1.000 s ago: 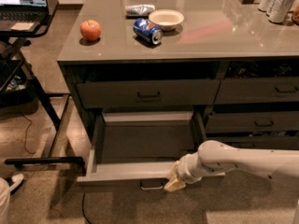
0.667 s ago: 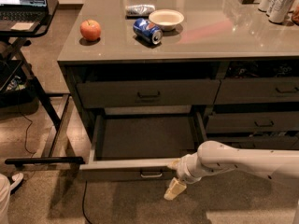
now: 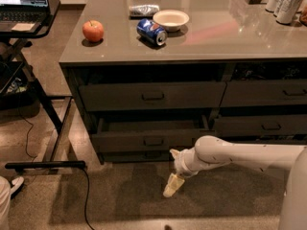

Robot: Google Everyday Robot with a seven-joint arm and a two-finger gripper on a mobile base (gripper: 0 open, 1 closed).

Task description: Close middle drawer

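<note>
Below the desk [image 3: 216, 37] top, middle drawer [image 3: 124, 141] sat almost shut, a bit proud; claw [image 3: 173, 170], spread & empty, hung by its right end, so prob. last step, needing a short push inward.

The dark-grey middle drawer [image 3: 120, 141] sat almost shut, front slightly proud; the gripper [image 3: 173, 170] hung spread just below its front.

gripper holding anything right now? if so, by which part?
Nothing held. The gripper hangs open just in front of the middle drawer, below and right of its bar handle, with only air between its fingers.
</note>
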